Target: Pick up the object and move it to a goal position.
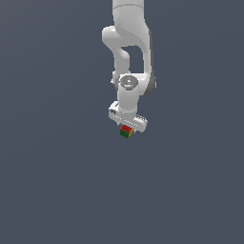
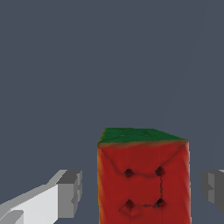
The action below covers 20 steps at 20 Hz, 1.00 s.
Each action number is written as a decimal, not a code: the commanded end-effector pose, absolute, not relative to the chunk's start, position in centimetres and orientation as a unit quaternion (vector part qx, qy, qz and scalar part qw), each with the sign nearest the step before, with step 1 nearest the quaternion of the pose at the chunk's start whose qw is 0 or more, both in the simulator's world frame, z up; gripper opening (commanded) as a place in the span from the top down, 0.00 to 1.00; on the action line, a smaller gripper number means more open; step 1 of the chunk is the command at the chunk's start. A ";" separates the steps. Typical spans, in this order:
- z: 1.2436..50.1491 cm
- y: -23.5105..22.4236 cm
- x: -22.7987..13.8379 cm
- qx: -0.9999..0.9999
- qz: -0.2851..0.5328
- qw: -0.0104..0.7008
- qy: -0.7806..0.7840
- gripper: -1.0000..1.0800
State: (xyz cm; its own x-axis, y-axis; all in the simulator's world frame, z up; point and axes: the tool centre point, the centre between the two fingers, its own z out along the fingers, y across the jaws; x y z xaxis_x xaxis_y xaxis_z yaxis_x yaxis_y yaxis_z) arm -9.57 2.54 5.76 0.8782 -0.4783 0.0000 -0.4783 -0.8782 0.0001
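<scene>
The object is a tiny cube with a red face, a green face and a yellow edge. In the exterior view it sits directly beneath the white hand of my gripper. The wrist view shows it close up as a red face with four dark dots and a green side. My gripper is open and straddles it. One grey fingertip stands on one side and the other fingertip on the opposite side. A narrow gap shows between each pad and the cube. In the exterior view the small fingertips show below the hand.
A plain dark grey-blue surface fills both views. The white arm reaches down from the exterior view's top centre. No goal marker or other object shows.
</scene>
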 end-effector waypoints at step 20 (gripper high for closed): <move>3.4 2.6 -9.6 0.969 0.000 0.000 -0.248 1.00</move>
State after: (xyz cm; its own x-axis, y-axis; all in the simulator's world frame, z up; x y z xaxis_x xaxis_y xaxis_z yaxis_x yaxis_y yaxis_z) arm -9.59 2.61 3.42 0.8774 -0.4798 0.0000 -0.4798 -0.8774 -0.0007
